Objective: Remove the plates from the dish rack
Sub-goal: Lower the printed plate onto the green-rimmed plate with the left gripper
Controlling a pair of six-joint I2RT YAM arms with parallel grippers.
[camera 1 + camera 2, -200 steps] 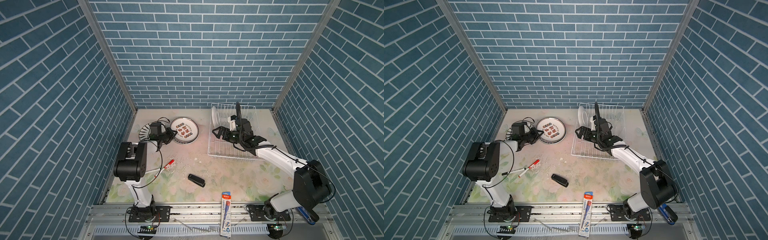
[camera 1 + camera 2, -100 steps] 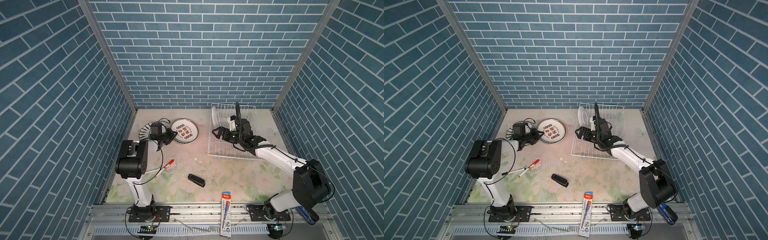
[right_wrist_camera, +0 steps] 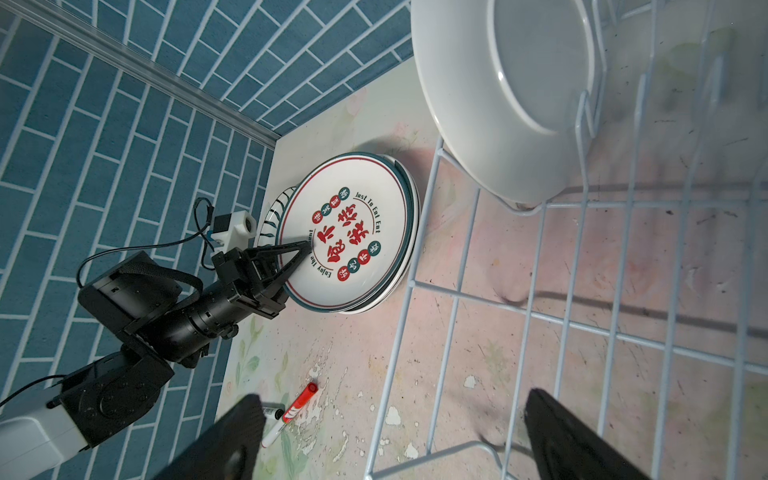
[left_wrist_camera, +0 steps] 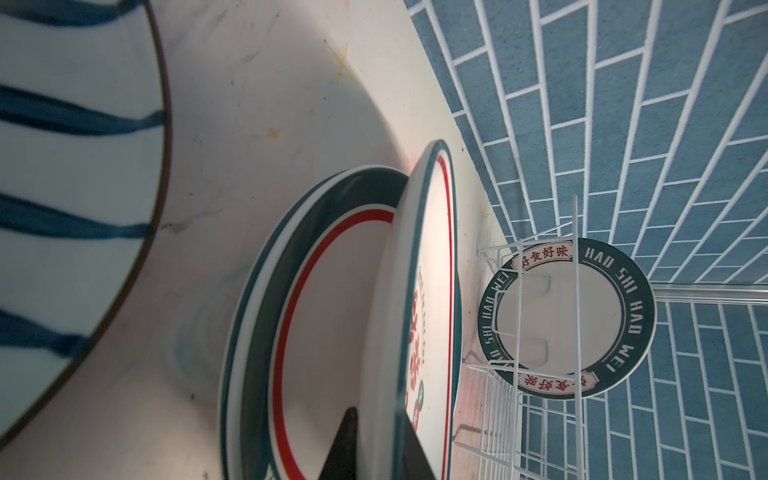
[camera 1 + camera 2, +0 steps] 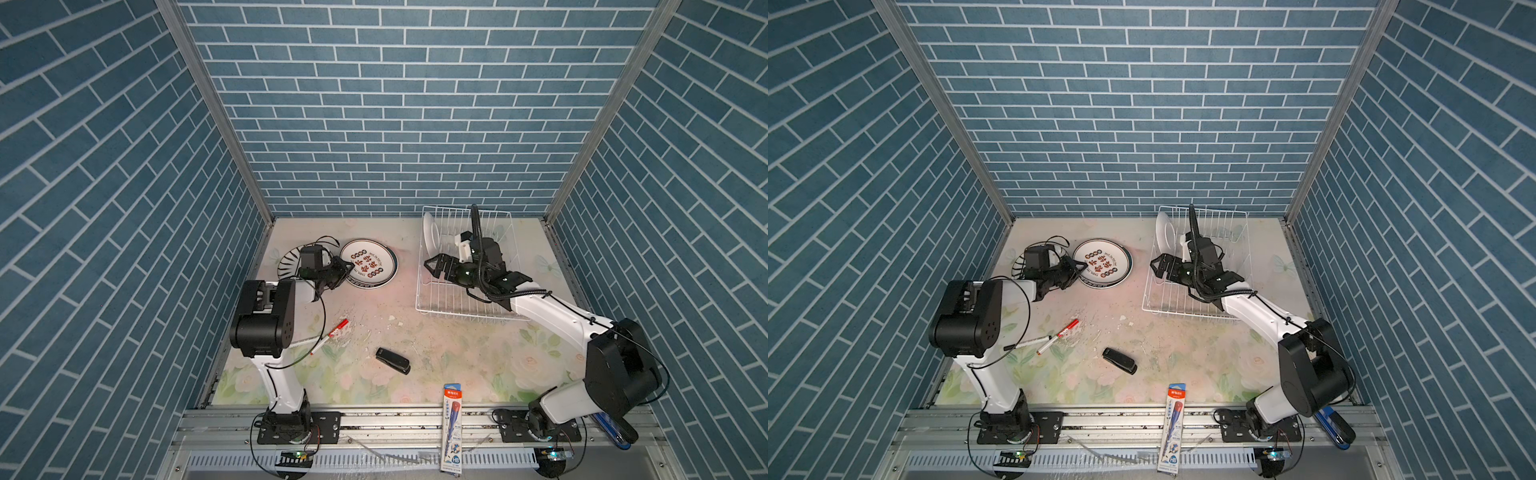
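**Desk:** What's on your list?

**Operator:** Item one, dish rack [image 5: 449,301]. It is white coated wire, a rectangular open basket at the far right of the table [image 5: 415,345]. I count one plate in it, the rack plate [image 5: 430,232]. It is glossy ceramic and stands on edge in the far left corner. Its plain white back faces my right gripper [image 5: 433,266], whose jaws are spread wide and empty at the rack's left side.

**Desk:** And unloaded?

**Operator:** Item two, left of the rack, is the top plate [image 5: 370,264]. It is round and white-faced, with a dark-green rim, a red ring and red characters. My left gripper [image 5: 344,268] is pinched on its near rim. In the left wrist view that edge sits raised off the lower plate [image 4: 328,324], which has the same green rim. Item three is the striped plate [image 5: 286,266], with dark radial stripes. It lies flat just beside those two, partly under my wrist.

**Desk:** Change from a second ago?

**Operator:** A small one. The top plate has tipped down a little; the other plates sit as they did.
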